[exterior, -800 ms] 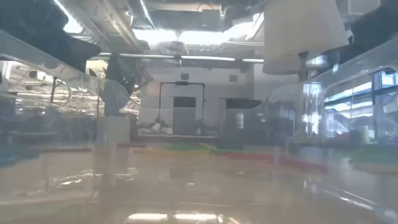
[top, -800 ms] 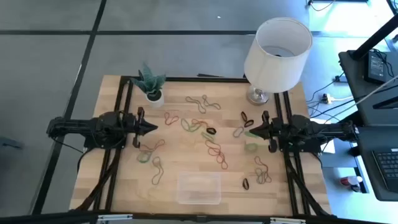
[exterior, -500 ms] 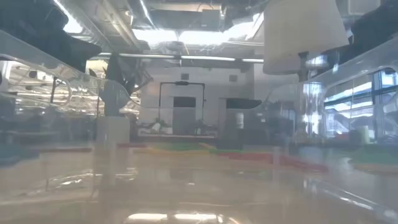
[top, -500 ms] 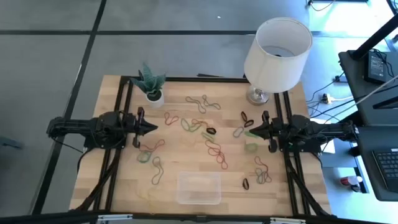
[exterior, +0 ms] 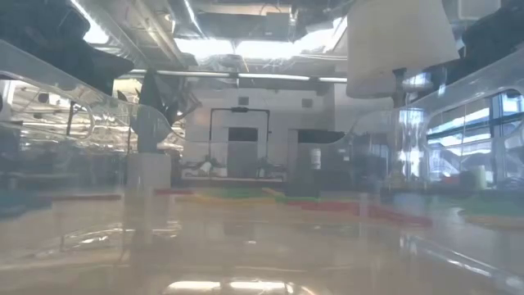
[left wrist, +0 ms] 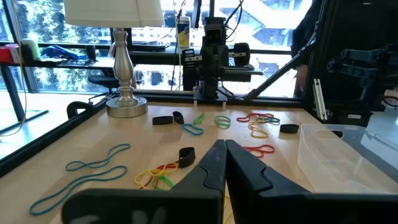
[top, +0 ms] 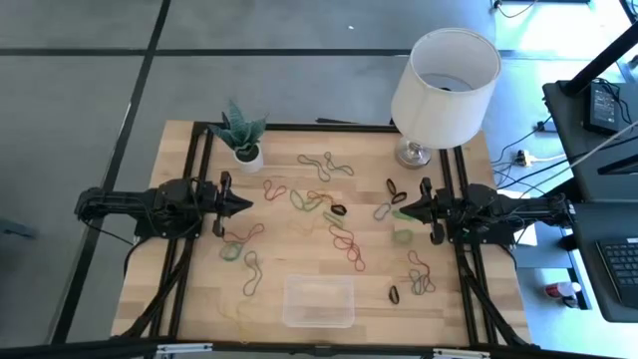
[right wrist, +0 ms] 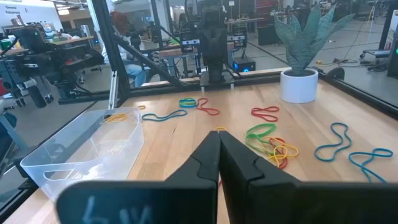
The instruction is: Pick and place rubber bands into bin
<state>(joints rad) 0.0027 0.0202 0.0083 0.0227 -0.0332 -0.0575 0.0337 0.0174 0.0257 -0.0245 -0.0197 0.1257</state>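
Several rubber bands point(top: 337, 227) in red, green, yellow, blue and black lie scattered flat over the middle of the wooden table. The clear plastic bin point(top: 318, 300) stands near the table's near edge, with nothing in it that I can make out. My left gripper point(top: 245, 204) hovers at the left side of the table, shut, pointing right, its fingertips point(left wrist: 222, 148) together above the bands. My right gripper point(top: 401, 207) hovers at the right side, shut, pointing left, its fingertips point(right wrist: 217, 138) together; the bin point(right wrist: 93, 140) shows beside it.
A white lamp point(top: 445, 72) stands at the far right corner on a metal base point(left wrist: 126, 107). A small potted plant point(top: 242, 136) stands at the far left. Black frame rails run along both table sides. The low view looks through the bin's clear wall point(exterior: 262, 205).
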